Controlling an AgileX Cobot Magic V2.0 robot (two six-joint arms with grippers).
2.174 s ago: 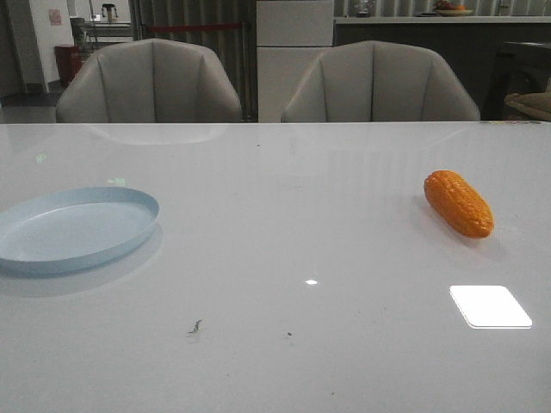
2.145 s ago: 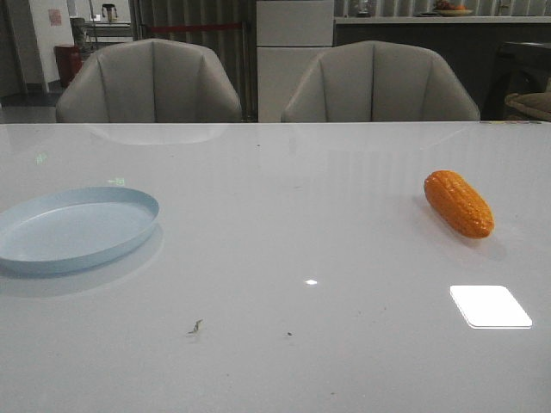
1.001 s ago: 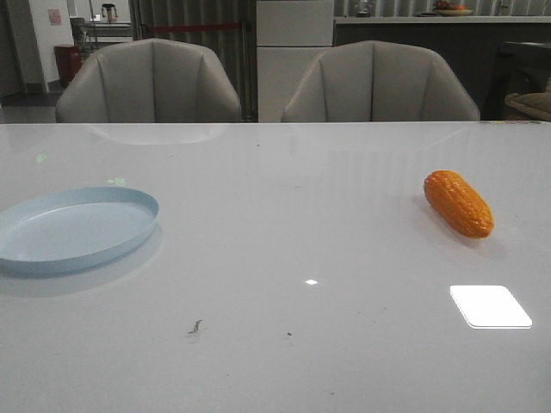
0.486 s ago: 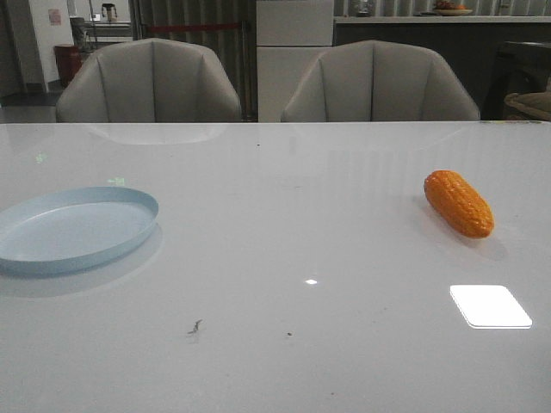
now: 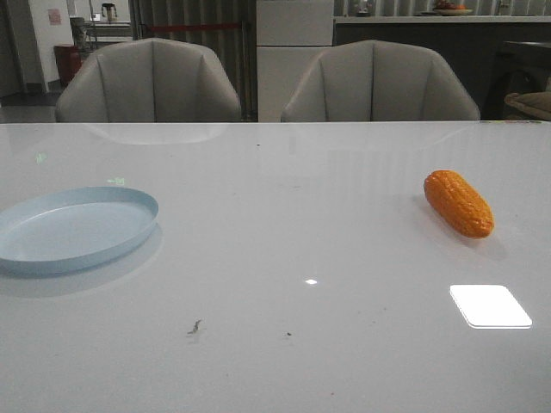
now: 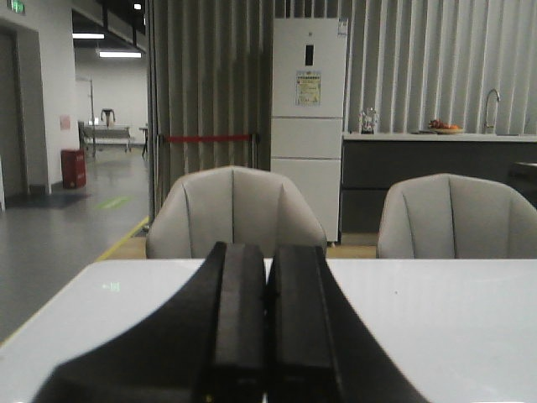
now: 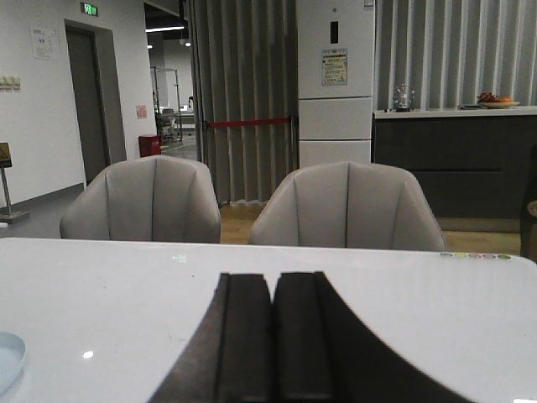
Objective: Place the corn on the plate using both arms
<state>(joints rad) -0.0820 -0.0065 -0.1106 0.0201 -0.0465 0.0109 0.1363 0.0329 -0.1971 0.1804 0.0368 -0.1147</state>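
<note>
Front view: orange corn cob (image 5: pixel 459 203) lies on its side at right of frame, mid-height, on the glossy white table (image 5: pixel 284 224), tapered end toward lower right; pale blue plate (image 5: pixel 73 228) at left edge, well apart from it, nothing on it. No arm visible here. Judged: hard, light, glossy plastic, likely to roll or skid on this slick top; best taken across the thick middle, fingers over the kernel rows. Left wrist view: left gripper (image 6: pixel 267 336) fills the bottom centre, fingers pressed together, holding nothing; neither corn nor plate visible, only grey chairs (image 6: pixel 237 214) and a tall white cabinet (image 6: pixel 309 109) behind. Right wrist view: right gripper (image 7: pixel 273 344) likewise pressed together and bare; a sliver of plate (image 7: pixel 8 359) at lower left, no corn.
</note>
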